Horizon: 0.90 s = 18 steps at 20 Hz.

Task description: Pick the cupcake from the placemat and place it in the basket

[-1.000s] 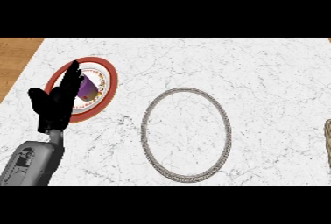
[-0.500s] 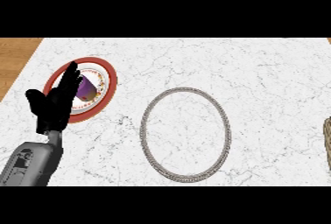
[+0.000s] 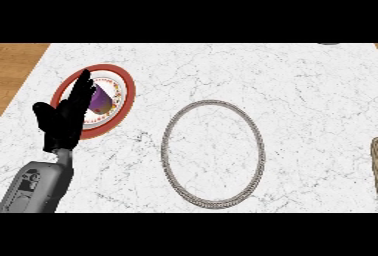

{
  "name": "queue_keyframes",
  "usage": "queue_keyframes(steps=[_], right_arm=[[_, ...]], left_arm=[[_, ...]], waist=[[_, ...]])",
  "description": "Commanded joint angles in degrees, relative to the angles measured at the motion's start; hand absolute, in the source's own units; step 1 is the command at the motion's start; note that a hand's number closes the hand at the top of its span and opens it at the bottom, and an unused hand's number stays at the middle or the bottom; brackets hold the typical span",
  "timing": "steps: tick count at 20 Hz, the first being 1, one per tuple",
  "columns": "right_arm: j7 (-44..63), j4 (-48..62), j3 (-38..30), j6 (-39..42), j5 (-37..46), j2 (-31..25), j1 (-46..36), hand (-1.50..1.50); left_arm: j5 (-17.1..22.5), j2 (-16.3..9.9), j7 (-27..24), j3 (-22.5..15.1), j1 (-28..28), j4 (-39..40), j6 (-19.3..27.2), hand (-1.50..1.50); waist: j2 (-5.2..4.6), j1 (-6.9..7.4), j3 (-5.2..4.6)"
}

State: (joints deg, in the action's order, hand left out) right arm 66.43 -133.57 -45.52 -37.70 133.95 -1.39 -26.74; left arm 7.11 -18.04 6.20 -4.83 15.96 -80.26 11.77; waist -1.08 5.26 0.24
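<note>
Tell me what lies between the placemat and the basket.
Head view: nothing; only bare marble counter separates the placemat from the basket.

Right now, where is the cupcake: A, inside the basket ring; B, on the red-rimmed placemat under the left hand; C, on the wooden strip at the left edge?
B: the cupcake sits on the placemat, partly covered by the open left hand, while the basket holds nothing.

Left hand point(image 3: 65, 117) at the view's left — fingers straight, upward; grey forearm below.
</note>
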Motion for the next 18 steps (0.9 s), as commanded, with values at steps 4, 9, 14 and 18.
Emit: queue_keyframes(steps=[4, 9, 14, 18], right_arm=[[7.0, -10.7, 2.6, -13.9, 1.2, 1.3, -5.6, -1.5], [4.8, -10.5, 2.5, -20.9, 0.5, 1.3, -8.5, -1.5], [3.3, -7.3, 1.9, -25.5, -1.0, 1.3, -8.9, -1.5], [2.2, -6.5, 2.0, -29.5, -0.7, 1.3, -8.8, -1.5]], left_arm=[[0.2, -0.1, 0.6, -0.2, 0.5, 0.5, -0.7, 0.0], [0.3, -0.3, 0.7, 0.1, 0.7, 0.1, -0.7, 0.0], [0.7, 0.7, 0.7, -0.2, 1.7, 0.1, -0.9, 0.0], [0.7, 0.8, 0.2, -0.4, 1.5, 0.1, -1.2, 0.0]], waist=[[0.15, 0.59, 0.03], [0.22, 1.58, 0.26], [-0.69, 2.06, 0.74], [-1.18, 2.84, 0.71]])
